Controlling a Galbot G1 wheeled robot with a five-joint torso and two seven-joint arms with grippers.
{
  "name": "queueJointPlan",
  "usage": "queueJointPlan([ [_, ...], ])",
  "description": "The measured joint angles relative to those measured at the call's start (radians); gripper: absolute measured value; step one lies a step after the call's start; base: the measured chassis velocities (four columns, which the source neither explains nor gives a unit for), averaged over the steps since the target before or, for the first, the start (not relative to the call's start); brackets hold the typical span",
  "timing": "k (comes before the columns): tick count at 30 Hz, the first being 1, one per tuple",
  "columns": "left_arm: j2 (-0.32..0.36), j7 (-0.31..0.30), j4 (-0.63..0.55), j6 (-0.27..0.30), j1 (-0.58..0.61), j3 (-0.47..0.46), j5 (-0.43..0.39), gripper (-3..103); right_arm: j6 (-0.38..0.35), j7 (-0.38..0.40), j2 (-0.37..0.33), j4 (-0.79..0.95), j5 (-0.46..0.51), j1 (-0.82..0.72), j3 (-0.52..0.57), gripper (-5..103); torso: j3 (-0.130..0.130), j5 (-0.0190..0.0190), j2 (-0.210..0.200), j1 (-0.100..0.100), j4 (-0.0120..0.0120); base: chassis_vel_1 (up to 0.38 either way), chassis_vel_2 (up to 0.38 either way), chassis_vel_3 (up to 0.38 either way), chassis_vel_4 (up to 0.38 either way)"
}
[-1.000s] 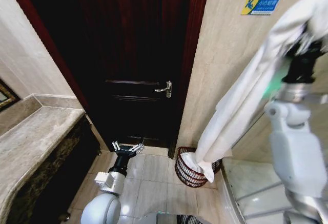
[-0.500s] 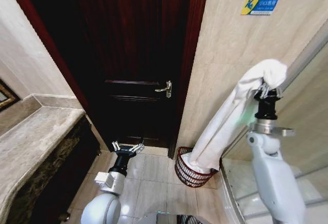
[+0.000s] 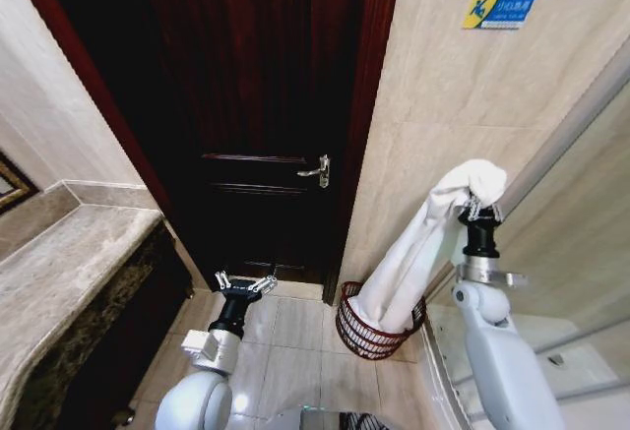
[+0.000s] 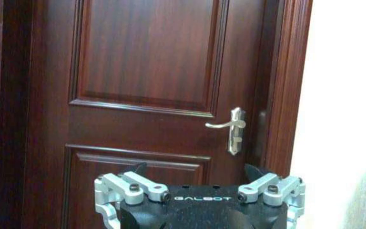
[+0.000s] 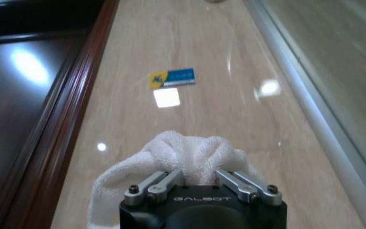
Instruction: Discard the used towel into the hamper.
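Towel (image 3: pixel 418 253) hangs from my right tool (image 3: pixel 480 208), which is closed on its bunched top end; in the right wrist view the fingers (image 5: pixel 160 183) pinch a white terry fold. I hold that tool raised, pointing up, at about 3 o'clock in the head view, close to the beige tiled wall (image 3: pixel 443 105). From there the cloth runs in one long drape slanting down toward 7 o'clock, and its lower end already sits inside the hamper (image 3: pixel 366 337), the dark reddish wire basket on the floor in the corner beside the door frame.

What matters here is that the hamper lies below my right tool and off toward 7 o'clock, with the towel's long axis bridging the two. I judge that the upper half would have to come over the rim before letting go, or the cloth could slump outside.

My left tool (image 3: pixel 245 284) is parked low near 7 o'clock, its fingers spread and holding nothing, facing the dark wooden door (image 4: pixel 145 71). The right arm is plainly the nearer one.
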Motion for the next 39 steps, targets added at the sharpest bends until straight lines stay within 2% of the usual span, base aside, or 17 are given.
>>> queueJointPlan([
  [13, 0.0, 0.0, 0.0, 0.0, 0.0, 0.0, 0.0, 100, 0.01, -0.042, 0.03, -0.005, -0.002, -0.07, -0.006, 9, 0.0, 0.0003, 0.0, 0.0, -0.0002, -0.004, 0.004, 0.005, -0.004],
  [23, 0.0, 0.0, 0.0, 0.0, 0.0, 0.0, 0.0, 100, 0.015, -0.048, 0.046, -0.004, -0.006, -0.104, 0.002, 9, 0.0, 0.0008, 0.0, 0.0, 0.0003, -0.135, 0.138, 0.14, -0.143],
  [25, 0.0, 0.0, 0.0, 0.0, 0.0, 0.0, 0.0, 100, 0.026, -0.048, 0.063, -0.003, -0.014, -0.126, 0.007, 9, 0.0, -0.0005, 0.0, 0.0, 0.0, -0.214, 0.212, 0.222, -0.222],
  [26, 0.0, 0.0, 0.0, 0.0, 0.0, 0.0, 0.0, 100, 0.03, -0.046, 0.074, -0.001, -0.02, -0.143, 0.009, 9, 0.0, 0.001, 0.0, 0.0, 0.0001, -0.212, 0.239, 0.234, -0.193],
  [28, 0.0, 0.0, 0.0, 0.0, 0.0, 0.0, 0.0, 100, 0.031, -0.04, 0.082, 0.004, -0.025, -0.157, 0.009, 9, 0.0, 0.0012, 0.0, 0.001, 0.0, -0.212, 0.239, 0.215, -0.193],
  [29, 0.0, 0.0, 0.0, 0.0, 0.0, 0.0, 0.0, 100, 0.03, -0.03, 0.093, 0.013, -0.034, -0.178, 0.01, 9, 0.001, -0.0001, 0.0, 0.002, 0.0, -0.144, 0.215, 0.196, -0.115],
  [32, 0.0, 0.0, 0.0, 0.0, 0.0, 0.0, 0.0, 100, 0.028, -0.014, 0.115, 0.025, -0.049, -0.213, 0.017, 9, 0.0, 0.0007, 0.0, 0.001, 0.0003, -0.12, 0.132, 0.088, -0.075],
  [33, 0.0, 0.0, 0.0, 0.0, 0.0, 0.0, 0.0, 100, 0.029, -0.01, 0.124, 0.026, -0.051, -0.227, 0.02, 9, 0.0, -0.0001, 0.0, 0.001, -0.0005, -0.038, 0.066, -0.009, -0.024],
  [39, 0.0, 0.0, 0.0, 0.0, 0.0, 0.0, 0.0, 100, 0.047, -0.02, 0.142, 0.022, -0.042, -0.259, 0.015, 9, 0.0, 0.0002, 0.0, -0.001, 0.0, 0.028, -0.038, -0.047, 0.042],
])
